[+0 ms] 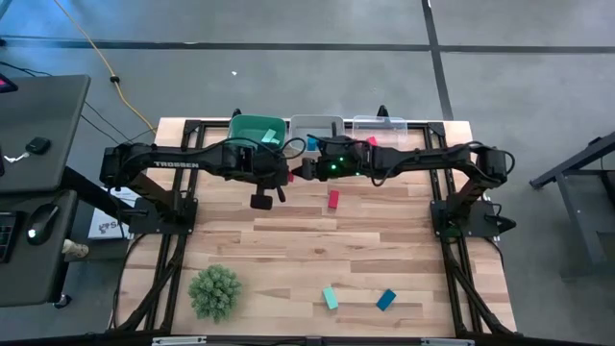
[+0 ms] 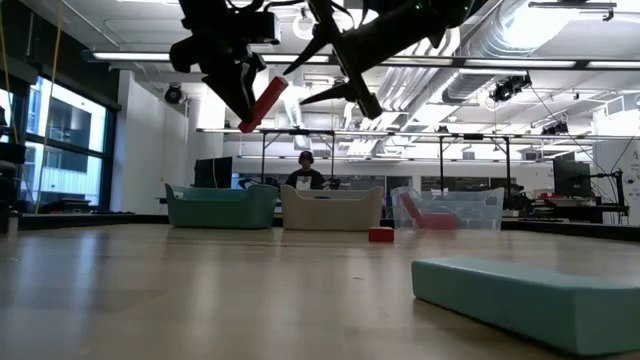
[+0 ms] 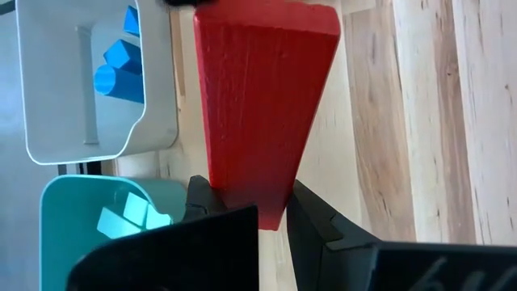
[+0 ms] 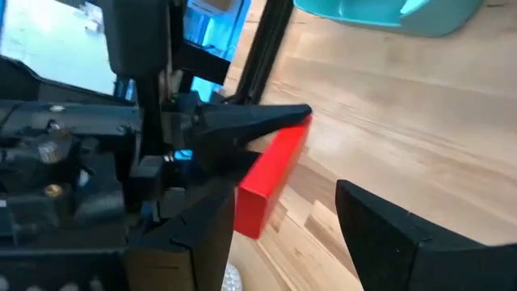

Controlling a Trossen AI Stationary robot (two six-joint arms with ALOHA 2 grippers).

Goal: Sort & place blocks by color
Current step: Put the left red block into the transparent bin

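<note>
- Pale wood planks make up the table point(image 1: 288, 245), with three bins along its far edge: a teal bin point(image 1: 258, 129), a white bin point(image 1: 315, 126) and a clear bin point(image 1: 380, 125).
- The two dark arms meet over the table's far middle, just in front of the bins, both held well above the wood.
- The left gripper point(image 3: 250, 212) is clamped on a red bar point(image 2: 263, 104), which juts tilted from its fingers in mid-air.
- The right gripper point(image 4: 279, 198) hangs with its jaws spread wide, one finger either side of that same bar, not yet closed on it.
- Judged from this, the step in hand is a pass of the red bar from left to right; next the right jaws need to close squarely on the free end before the left lets go, then carry it to the clear bin, which seems to hold red.
- Loose blocks on the table: a red block point(image 1: 333, 199) near the middle, a teal block point(image 1: 330, 298) and a blue block point(image 1: 385, 300) at the near edge.
</note>
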